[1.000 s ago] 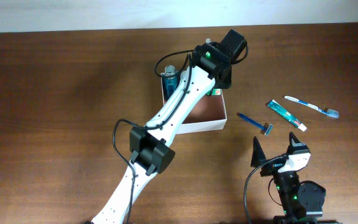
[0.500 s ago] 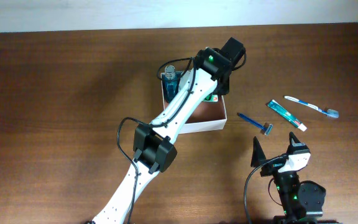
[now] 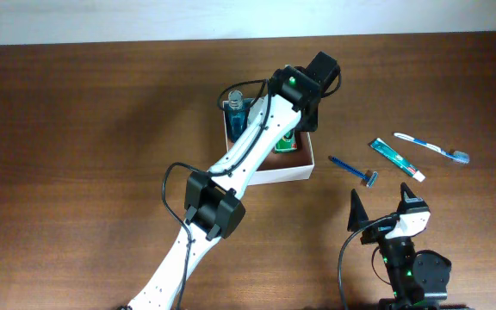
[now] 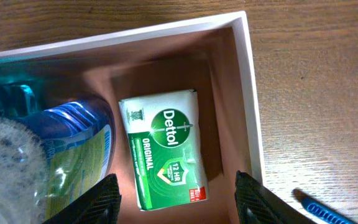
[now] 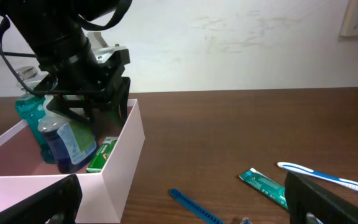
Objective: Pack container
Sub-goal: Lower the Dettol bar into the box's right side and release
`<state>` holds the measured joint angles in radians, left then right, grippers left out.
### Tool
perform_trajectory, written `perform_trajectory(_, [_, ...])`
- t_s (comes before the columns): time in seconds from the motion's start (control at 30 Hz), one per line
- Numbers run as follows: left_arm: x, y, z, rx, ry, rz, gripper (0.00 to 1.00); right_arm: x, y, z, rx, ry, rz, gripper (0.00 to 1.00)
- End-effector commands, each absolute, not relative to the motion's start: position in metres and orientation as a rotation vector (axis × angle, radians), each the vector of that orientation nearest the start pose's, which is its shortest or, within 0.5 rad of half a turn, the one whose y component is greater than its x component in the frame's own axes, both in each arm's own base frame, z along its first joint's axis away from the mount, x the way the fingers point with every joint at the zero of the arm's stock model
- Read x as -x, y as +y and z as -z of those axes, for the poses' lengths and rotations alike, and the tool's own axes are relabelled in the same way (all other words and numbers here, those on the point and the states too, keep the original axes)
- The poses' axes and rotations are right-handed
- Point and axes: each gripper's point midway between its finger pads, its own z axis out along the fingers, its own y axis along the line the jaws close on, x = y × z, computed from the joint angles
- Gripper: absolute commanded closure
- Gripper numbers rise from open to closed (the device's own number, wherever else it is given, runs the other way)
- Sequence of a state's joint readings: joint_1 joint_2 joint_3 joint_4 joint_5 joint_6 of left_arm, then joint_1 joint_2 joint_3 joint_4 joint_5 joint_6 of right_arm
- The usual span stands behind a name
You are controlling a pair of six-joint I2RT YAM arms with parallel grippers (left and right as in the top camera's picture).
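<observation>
The container (image 3: 289,174) is a shallow box with white walls and a reddish-brown inside. A green Dettol soap box (image 4: 163,146) lies flat in it beside a blue bottle (image 4: 73,149); the soap also shows in the overhead view (image 3: 287,143). My left gripper (image 4: 179,202) hangs open and empty just above the soap, over the container's far right part (image 3: 300,116). My right gripper (image 3: 380,200) is open and empty at the table's front. A blue razor (image 3: 351,170), a toothpaste tube (image 3: 396,158) and a toothbrush (image 3: 429,147) lie on the table right of the container.
A teal bottle (image 3: 234,108) stands in the container's far left corner. The left arm (image 3: 231,172) stretches across the container from the front left. In the right wrist view the container's wall (image 5: 126,162) is left of the razor (image 5: 194,208).
My left gripper has let the green soap go; it now lies flat on the container's floor. The left arm lowered slightly. The right arm has not moved.
</observation>
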<state>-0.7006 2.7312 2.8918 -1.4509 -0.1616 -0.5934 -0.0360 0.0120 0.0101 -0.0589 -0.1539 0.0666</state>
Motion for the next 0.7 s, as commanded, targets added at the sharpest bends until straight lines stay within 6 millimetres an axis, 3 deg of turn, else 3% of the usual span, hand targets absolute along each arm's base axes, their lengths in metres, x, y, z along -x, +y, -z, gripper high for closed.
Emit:
perform_trajectory(0.0, [-0.451, -0.347, -0.1, -0.192, 2.783, 0.122, 0.4, -0.245, 0.015, -0.16, 0.03, 1.634, -0.133, 0.01])
perform_trajectory(0.2, [-0.456, -0.353, -0.165, -0.248, 2.632, 0.236, 0.4, -0.245, 0.015, -0.16, 0.03, 1.634, -0.133, 0.01])
perform_trajectory(0.37, [-0.449, -0.347, -0.224, -0.286, 2.533, 0.288, 0.4, -0.245, 0.015, -0.16, 0.03, 1.634, -0.133, 0.01])
perform_trajectory(0.43, [-0.443, -0.342, -0.248, -0.301, 2.493, 0.306, 0.36, -0.245, 0.015, -0.16, 0.03, 1.634, -0.133, 0.01])
perform_trajectory(0.57, [-0.428, -0.325, -0.299, -0.328, 2.413, 0.321, 0.26, -0.245, 0.015, -0.16, 0.03, 1.634, -0.133, 0.01])
perform_trajectory(0.67, [-0.417, -0.294, -0.337, -0.276, 2.36, 0.267, 0.21, -0.245, 0.015, -0.16, 0.03, 1.634, -0.133, 0.01])
